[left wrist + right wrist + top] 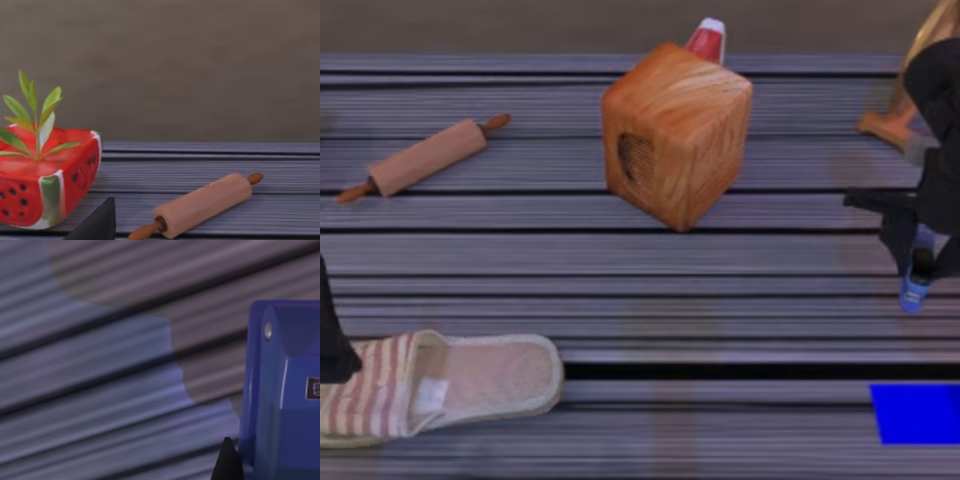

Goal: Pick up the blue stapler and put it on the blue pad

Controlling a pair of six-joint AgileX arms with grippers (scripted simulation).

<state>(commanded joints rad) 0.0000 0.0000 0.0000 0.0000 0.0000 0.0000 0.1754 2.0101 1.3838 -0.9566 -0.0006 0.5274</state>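
The blue stapler [916,288] is held in the right gripper above the table's right edge, directly behind the blue pad [918,413] and well apart from it, with a dark gap between table slats crossing the stretch between them. Only its near end shows from above; the rest sits under the right gripper [921,262], which hangs over it from the pad's far side. The fingers are already clamped on the stapler. In the right wrist view the stapler [280,405] fills one side, very close, and one dark fingertip [227,462] shows just beside its wall. That closeness suggests the gripper has made the pick, and the stapler seems to be off the table, already carried.

The path to the pad looks short and free of anything standing in the way. Farther from the pad, toward the table's middle, stands a wooden cube [675,130] with a red bottle [707,38] behind it. A rolling pin [423,158] and a striped slipper [435,383] lie far over on the left, where the left gripper [332,335] is parked beside the slipper. The left wrist view also shows a watermelon-patterned planter [47,172].
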